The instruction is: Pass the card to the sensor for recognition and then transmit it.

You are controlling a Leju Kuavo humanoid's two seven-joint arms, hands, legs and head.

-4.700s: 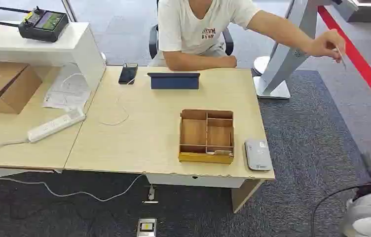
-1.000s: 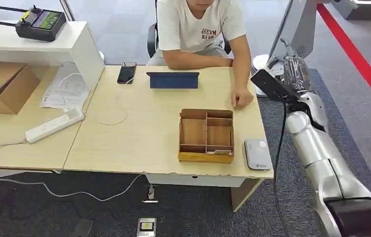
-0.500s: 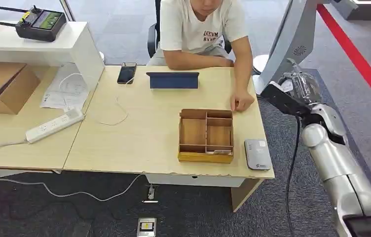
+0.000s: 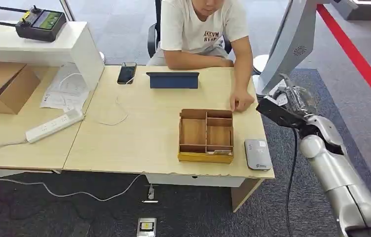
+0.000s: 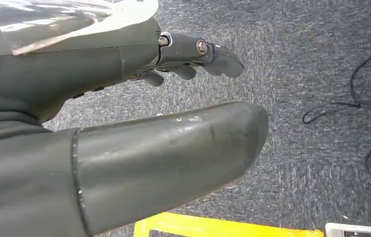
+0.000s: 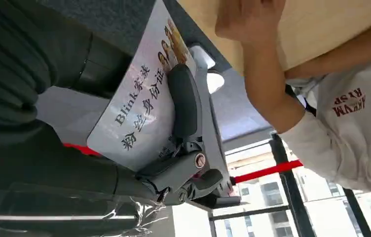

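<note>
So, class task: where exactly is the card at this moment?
The card is held in the robot's right hand, seen up close in the right wrist view. In the head view that hand is off the table's right edge, near the person's hand.

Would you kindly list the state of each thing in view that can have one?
card: held in the right hand, off the table
left hand: holds nothing, fingers apart, over carpet
wooden tray: compartments look bare
card sensor: flat on the table, nothing on it
phone: screen dark
</note>
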